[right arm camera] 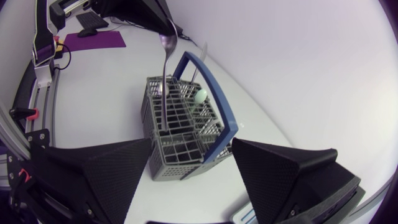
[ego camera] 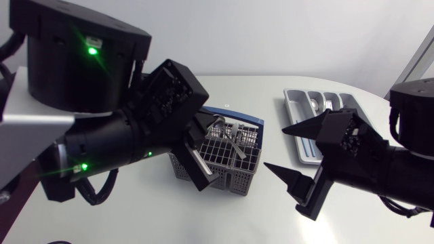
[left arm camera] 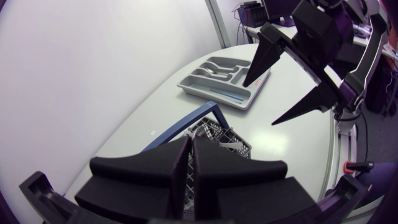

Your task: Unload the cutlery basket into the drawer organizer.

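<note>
The grey cutlery basket [ego camera: 227, 163] with a blue handle [ego camera: 242, 121] stands mid-table. My left gripper [ego camera: 201, 171] hangs over its left side, shut on the upper end of a spoon [right arm camera: 165, 68], which slants down over the basket [right arm camera: 180, 127]. In the left wrist view the fingers [left arm camera: 208, 165] are pressed together above the basket [left arm camera: 224, 134], and the spoon's handle shows just beyond them. My right gripper [ego camera: 277, 148] hovers open and empty to the basket's right, also seen in the left wrist view [left arm camera: 261, 102]. The grey drawer organizer [ego camera: 293, 123] lies at the back right.
Other cutlery [ego camera: 229, 134] stands in the basket, along with a pale rounded piece [right arm camera: 200, 95]. The organizer [left arm camera: 194, 87] holds a few pieces in its compartments. Bare white table lies in front of the basket and between basket and organizer.
</note>
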Robot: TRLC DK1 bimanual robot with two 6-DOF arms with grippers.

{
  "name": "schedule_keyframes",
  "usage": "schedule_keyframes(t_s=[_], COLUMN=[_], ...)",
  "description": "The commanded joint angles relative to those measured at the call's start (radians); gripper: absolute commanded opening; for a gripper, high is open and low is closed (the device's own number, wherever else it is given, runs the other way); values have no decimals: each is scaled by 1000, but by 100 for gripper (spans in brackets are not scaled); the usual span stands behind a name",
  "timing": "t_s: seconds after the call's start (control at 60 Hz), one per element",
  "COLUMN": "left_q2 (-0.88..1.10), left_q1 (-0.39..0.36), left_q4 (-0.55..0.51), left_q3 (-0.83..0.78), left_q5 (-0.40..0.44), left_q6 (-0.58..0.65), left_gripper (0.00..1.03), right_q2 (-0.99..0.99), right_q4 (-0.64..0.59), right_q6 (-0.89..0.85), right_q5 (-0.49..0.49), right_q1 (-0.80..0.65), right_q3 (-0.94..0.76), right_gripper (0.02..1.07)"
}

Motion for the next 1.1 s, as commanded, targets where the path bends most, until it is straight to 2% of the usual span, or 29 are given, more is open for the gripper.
schedule_keyframes(t_s=[0.0,0.217,0.283,0.383,0.567,0.65,0.783,0.95,1.083], left_q2=[13,70,93,122,151,171,190,190,190], left_q1=[15,78,117,160,193,209,220,217,217], left_q4=[-2,21,21,21,7,-8,-28,-38,-50], left_q3=[46,74,93,116,155,175,195,198,199], left_q5=[18,120,163,218,279,299,325,330,336], left_q6=[-76,-195,-237,-281,-337,-355,-367,-369,-369], left_gripper=[6,6,6,6,6,6,6,6,6], right_q2=[19,91,123,156,202,229,280,317,343], right_q4=[62,229,279,333,427,448,484,536,563], right_q6=[20,8,0,-14,-46,-51,-54,-69,-81], right_q5=[52,151,197,246,338,349,375,421,447], right_q1=[50,133,170,202,240,243,243,240,234], right_q3=[-29,-54,-54,-52,-51,-43,-29,-14,6], right_gripper=[94,86,78,72,54,46,46,32,32])
